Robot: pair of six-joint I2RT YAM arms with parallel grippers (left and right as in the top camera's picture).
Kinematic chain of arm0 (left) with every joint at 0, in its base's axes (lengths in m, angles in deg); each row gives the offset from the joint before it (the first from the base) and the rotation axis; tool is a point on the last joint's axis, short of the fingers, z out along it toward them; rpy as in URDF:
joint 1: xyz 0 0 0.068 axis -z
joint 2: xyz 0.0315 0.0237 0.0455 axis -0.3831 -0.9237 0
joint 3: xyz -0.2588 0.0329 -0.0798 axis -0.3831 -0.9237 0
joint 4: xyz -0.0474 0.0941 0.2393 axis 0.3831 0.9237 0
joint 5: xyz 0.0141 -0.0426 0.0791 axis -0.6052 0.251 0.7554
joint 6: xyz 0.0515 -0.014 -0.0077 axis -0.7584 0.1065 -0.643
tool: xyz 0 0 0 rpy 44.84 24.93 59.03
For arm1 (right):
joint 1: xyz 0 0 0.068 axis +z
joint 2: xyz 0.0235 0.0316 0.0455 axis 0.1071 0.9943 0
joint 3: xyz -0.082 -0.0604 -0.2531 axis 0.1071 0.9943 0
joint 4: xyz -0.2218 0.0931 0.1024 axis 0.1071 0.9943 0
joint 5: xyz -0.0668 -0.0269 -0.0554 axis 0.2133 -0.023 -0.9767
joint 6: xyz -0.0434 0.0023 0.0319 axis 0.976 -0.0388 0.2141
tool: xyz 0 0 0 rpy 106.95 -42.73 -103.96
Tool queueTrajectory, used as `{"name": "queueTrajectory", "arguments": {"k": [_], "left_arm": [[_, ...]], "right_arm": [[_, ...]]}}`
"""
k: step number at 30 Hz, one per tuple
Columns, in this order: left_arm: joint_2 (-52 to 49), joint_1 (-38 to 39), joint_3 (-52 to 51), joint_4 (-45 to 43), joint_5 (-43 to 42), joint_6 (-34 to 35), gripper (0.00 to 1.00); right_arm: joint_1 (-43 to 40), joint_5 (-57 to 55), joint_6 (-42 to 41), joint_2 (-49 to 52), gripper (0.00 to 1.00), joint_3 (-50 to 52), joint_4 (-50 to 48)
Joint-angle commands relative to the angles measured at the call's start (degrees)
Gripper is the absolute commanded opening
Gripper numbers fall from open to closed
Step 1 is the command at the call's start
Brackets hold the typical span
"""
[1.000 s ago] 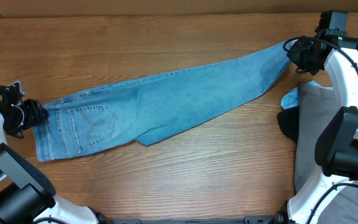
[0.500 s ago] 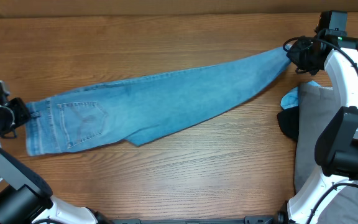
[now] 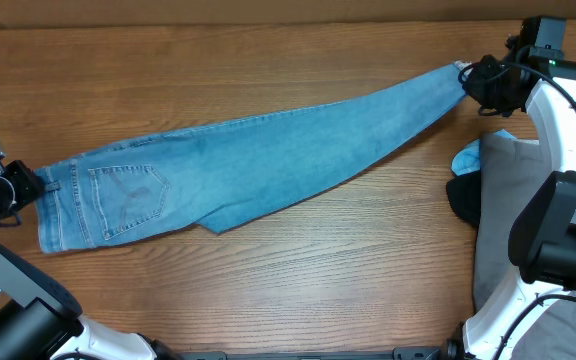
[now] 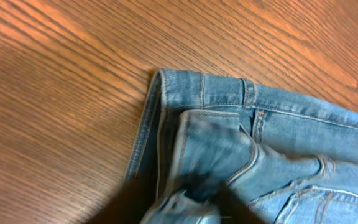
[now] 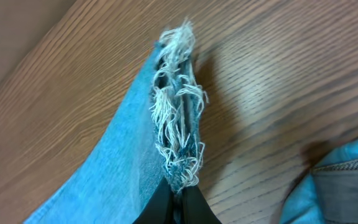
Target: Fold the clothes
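The clothes, light-blue jeans (image 3: pixel 268 160), lie stretched out flat across the wooden table, waistband at the left and leg ends at the far right. A stitched back pocket (image 3: pixel 128 195) faces up. My left gripper (image 3: pixel 36 186) is at the waistband's left edge. In the left wrist view its blurred dark fingers (image 4: pixel 135 202) stand on either side of a raised fold of the waistband (image 4: pixel 222 93), opening around it. My right gripper (image 3: pixel 468 80) is shut on the frayed leg hem (image 5: pixel 178 124), which sticks out past the fingertips (image 5: pixel 194 205).
Plain grey trousers (image 3: pixel 508 200) lie at the right edge under the right arm. A small pale-blue garment (image 3: pixel 466 158) and a black one (image 3: pixel 461 200) lie beside them. Bare wood (image 3: pixel 298 290) runs along the front of the table.
The left gripper has drawn back to the left with the waistband, and the jeans have slid left and pulled straighter. The right gripper has barely moved.
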Motion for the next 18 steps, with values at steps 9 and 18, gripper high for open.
{"name": "queueTrajectory", "arguments": {"k": [9,18], "left_arm": [[1.4,-0.5,4.2,12.1,-14.6,-5.1,0.44],[7.3,0.2,8.8,16.9,-16.7,-6.6,0.52]], "right_arm": [[-1.7,1.0,1.0,-1.9,0.55,-0.2,-0.9],[-5.3,17.4,-2.1,-8.8,0.61,-0.2,8.8]]}}
